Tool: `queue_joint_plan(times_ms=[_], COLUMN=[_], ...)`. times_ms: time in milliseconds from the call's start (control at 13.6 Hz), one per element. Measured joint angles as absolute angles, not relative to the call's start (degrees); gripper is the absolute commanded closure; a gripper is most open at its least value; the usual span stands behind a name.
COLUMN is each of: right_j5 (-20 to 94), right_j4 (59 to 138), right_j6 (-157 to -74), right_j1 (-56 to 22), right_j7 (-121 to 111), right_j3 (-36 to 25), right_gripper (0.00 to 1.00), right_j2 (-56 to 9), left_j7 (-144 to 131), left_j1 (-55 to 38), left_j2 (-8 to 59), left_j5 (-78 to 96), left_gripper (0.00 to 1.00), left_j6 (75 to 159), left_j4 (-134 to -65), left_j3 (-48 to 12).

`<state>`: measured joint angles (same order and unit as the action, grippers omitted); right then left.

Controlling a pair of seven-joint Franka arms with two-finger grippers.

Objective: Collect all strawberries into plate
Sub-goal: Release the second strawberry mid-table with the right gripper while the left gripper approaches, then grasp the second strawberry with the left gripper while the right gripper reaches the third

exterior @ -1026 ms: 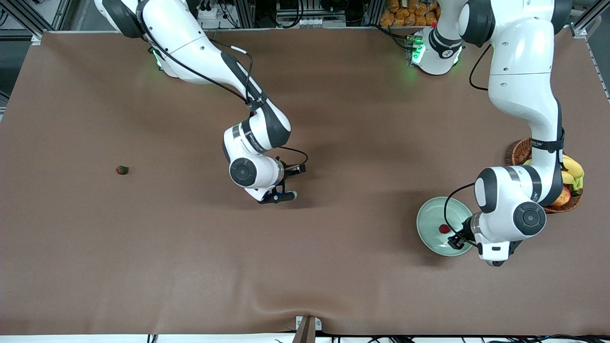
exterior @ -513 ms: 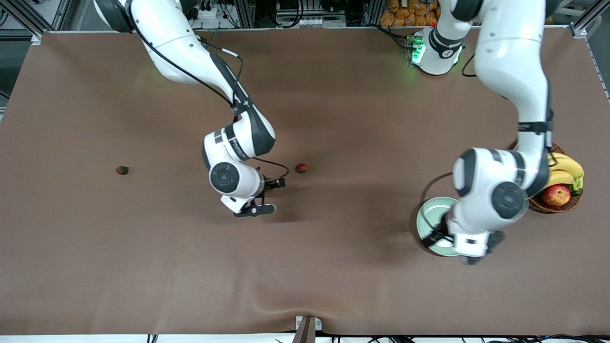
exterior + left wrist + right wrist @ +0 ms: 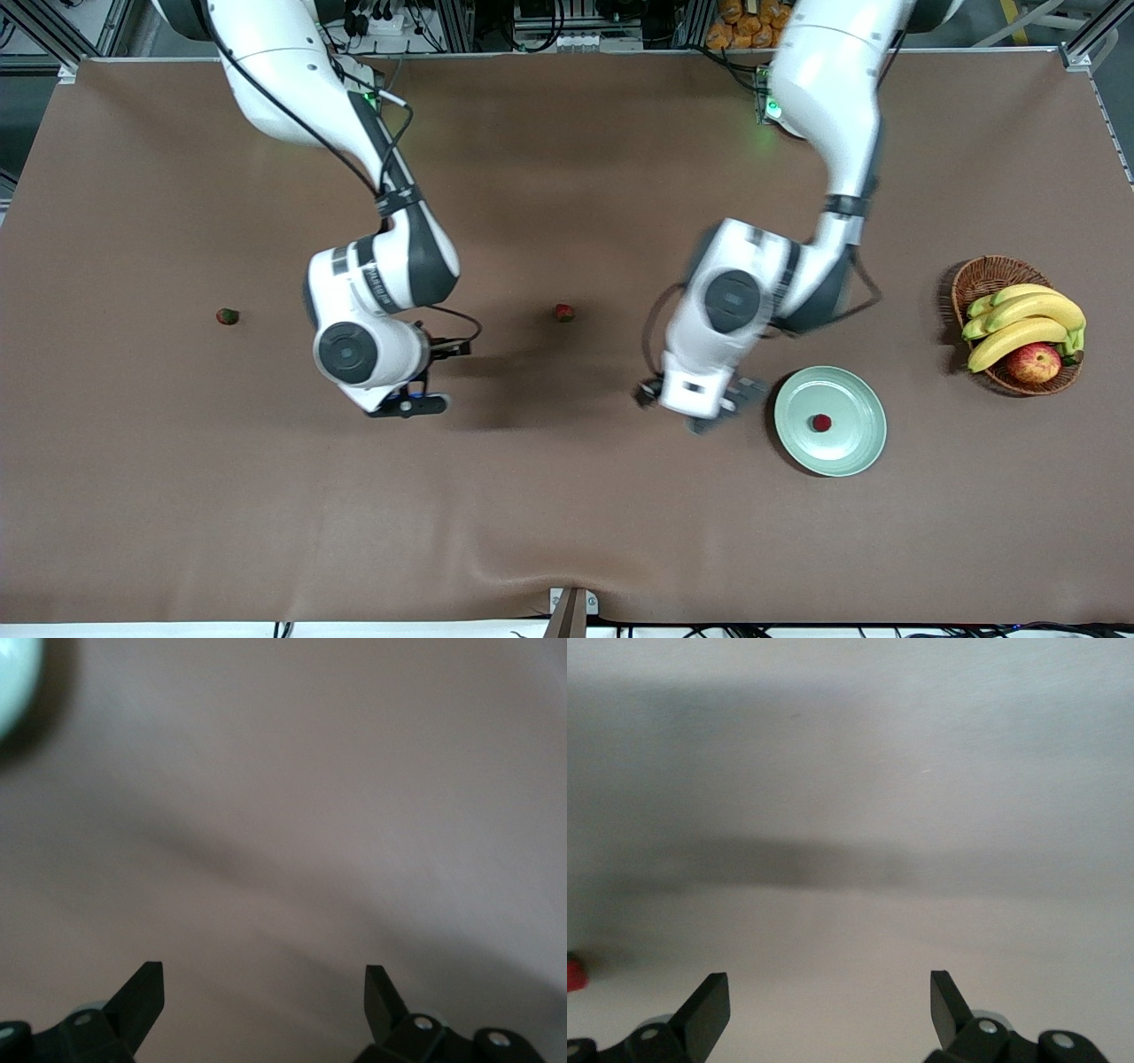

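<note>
One strawberry (image 3: 821,423) sits in the plate (image 3: 864,447); two wait on the worktop (image 3: 567,514). Both grippers, left (image 3: 695,409) and right (image 3: 409,399), hover spread and empty; next comes the middle berry (image 3: 563,312).

No text can be read with confidence anywhere in these views. A short line of dark lettering runs along the white wrist link of the right arm (image 3: 370,285), but the letters are too small to make out. A similar marking sits on the left arm (image 3: 784,282), smeared past reading.
</note>
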<state>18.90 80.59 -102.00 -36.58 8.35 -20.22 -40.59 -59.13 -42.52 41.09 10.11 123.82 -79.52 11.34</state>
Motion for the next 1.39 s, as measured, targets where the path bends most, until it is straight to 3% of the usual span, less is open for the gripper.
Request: queue_joint_plan(times_ms=[586, 879, 1392], right_j5=[18.9, 18.9, 16.8], right_j4=[80.7, 83.0, 92.5], right_j6=[-98.3, -100.3, -104.5], right_j1=[-35.3, -29.4, -16.6], right_j7=[0.7, -1.6, -8.1], right_j3=[-28.6, -29.0, -25.4], right_gripper=[0.0, 0.0, 0.0], right_j2=[-40.7, -40.3, -33.0], left_j7=[-67.9, -68.9, -65.1], left_j1=[-52.5, -54.4, -55.4], left_j2=[48.6, 49.7, 50.0], left_j5=[10.1, 10.1, 10.1], left_gripper=[0.0, 0.0, 0.0], left_j6=[133.3, 133.4, 131.3], left_j4=[-79.6, -79.6, -81.0], left_j3=[8.1, 7.4, 7.4])
